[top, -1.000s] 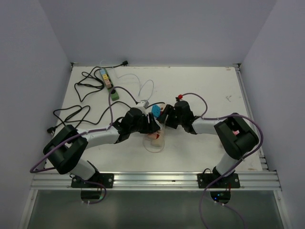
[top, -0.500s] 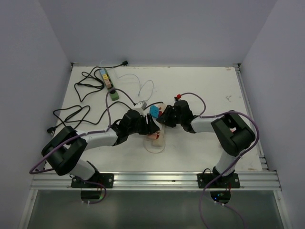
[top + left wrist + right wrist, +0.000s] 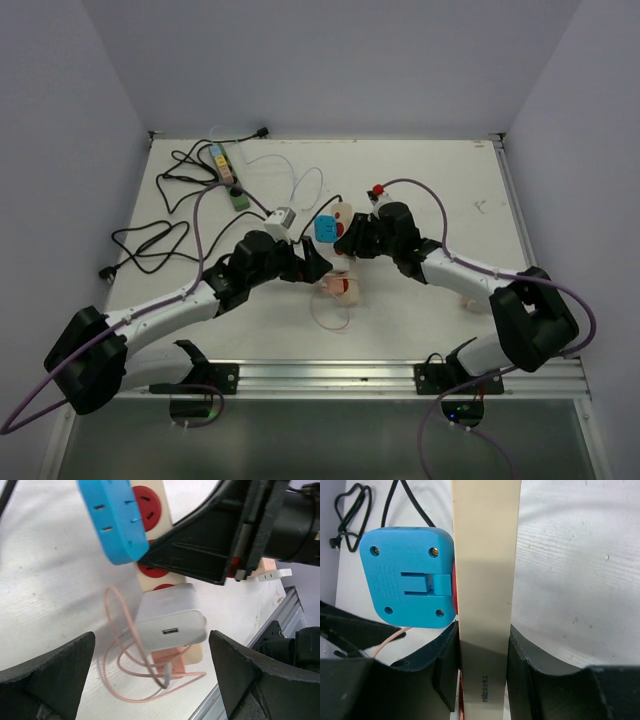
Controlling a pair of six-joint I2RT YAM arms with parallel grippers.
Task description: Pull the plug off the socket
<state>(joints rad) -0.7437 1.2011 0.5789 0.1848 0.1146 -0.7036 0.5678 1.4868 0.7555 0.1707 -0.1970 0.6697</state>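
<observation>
Fingers of the left gripper (image 3: pixel 150 680) stand spread wide apart, one on each side of the white plug (image 3: pixel 170 617) without touching it, so that hand holds nothing. The plug is a boxy white charger with a small port in the face turned toward the left wrist camera. It sits on the socket strip (image 3: pixel 485 555), a long cream bar with round red sockets, and as far as I can see it is seated there. A thin pink cable (image 3: pixel 117 650) runs from the pink adapter below the plug and lies in loose loops on the white table (image 3: pixel 430 180).

Across from it, the right gripper (image 3: pixel 347 243) is closed on the cream strip, its two dark fingers pressed against the strip's long edges. A blue adapter (image 3: pixel 407 575) is plugged into the strip just beside those fingers, farther along the bar than the white plug.

From above, the two arms meet near the middle of the table, the strip between them. Well apart, toward the far left corner, lie a second strip (image 3: pixel 222 165) with coloured sockets and several black cords (image 3: pixel 150 240).
</observation>
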